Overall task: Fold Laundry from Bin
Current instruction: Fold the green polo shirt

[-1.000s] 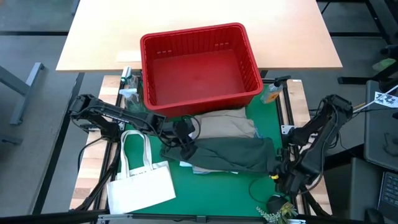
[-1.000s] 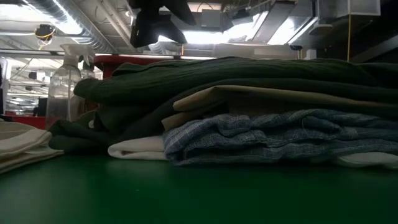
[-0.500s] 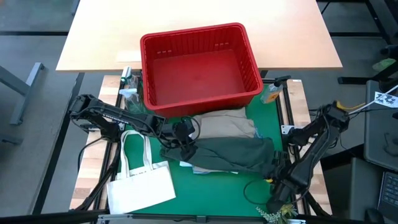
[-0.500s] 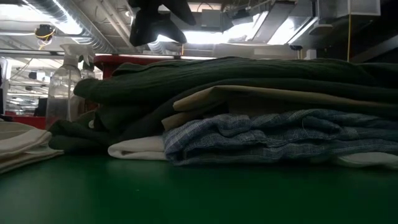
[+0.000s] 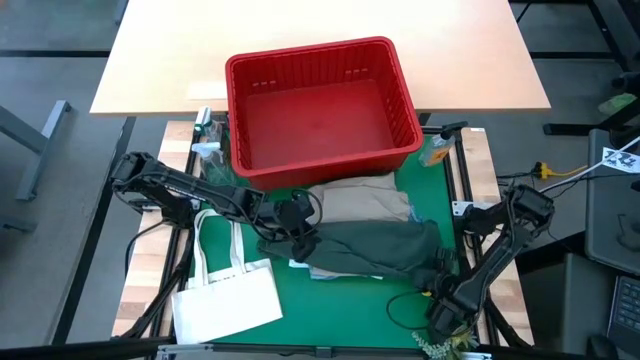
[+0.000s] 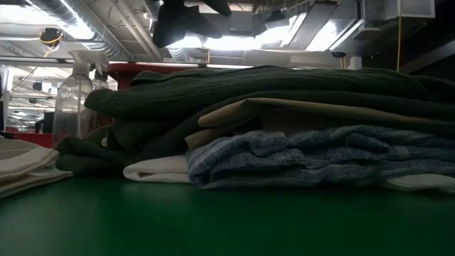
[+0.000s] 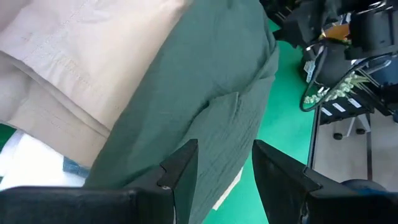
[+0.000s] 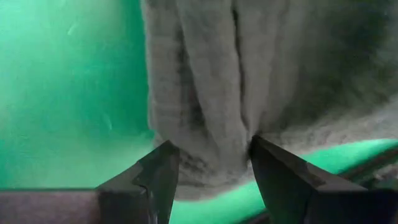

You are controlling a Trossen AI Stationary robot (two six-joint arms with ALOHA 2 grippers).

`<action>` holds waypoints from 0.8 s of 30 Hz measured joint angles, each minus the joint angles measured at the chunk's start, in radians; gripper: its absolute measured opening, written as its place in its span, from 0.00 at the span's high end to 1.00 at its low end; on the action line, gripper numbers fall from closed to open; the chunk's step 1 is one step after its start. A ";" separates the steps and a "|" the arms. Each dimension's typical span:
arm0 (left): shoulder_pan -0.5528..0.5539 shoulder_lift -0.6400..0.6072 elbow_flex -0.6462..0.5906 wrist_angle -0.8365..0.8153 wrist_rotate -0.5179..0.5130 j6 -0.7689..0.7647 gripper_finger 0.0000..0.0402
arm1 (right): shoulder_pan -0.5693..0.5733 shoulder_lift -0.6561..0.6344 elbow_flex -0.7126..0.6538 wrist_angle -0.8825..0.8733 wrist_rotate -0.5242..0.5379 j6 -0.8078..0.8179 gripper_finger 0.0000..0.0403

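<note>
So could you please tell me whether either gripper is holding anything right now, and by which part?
Nothing is held. The left gripper hovers open above the folded dark green garment; the right gripper is open too.

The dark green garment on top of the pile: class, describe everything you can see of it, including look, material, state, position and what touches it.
The dark green garment is soft, slightly crinkled cloth, folded into a long flat bundle. It lies across the top of the folded stack on the green mat, just in front of the empty red bin. Beneath it lies a beige garment, then a blue-and-white piece. The left gripper hovers open over its left end; the right gripper is open at its right edge.
</note>
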State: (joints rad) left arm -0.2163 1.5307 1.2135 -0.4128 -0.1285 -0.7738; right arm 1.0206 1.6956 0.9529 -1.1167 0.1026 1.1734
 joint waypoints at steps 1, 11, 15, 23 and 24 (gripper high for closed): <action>-0.004 0.000 0.000 0.001 -0.005 0.000 0.64 | 0.000 0.006 -0.011 0.022 -0.001 0.000 0.51; -0.067 0.001 0.000 0.030 -0.020 0.000 0.64 | 0.000 0.007 -0.062 0.096 -0.014 -0.001 0.54; -0.100 0.001 0.000 0.061 -0.065 0.000 0.64 | 0.000 0.009 -0.063 0.100 -0.016 -0.003 0.65; -0.151 0.001 0.000 0.086 -0.129 0.000 0.64 | 0.000 0.009 -0.065 0.088 -0.015 -0.004 0.97; -0.155 0.005 0.000 0.089 -0.138 0.000 0.64 | 0.000 0.009 -0.065 0.081 -0.016 -0.004 0.98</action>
State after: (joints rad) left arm -0.3716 1.5359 1.2137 -0.3243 -0.2663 -0.7742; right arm 1.0206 1.7042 0.8880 -1.0360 0.0868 1.1698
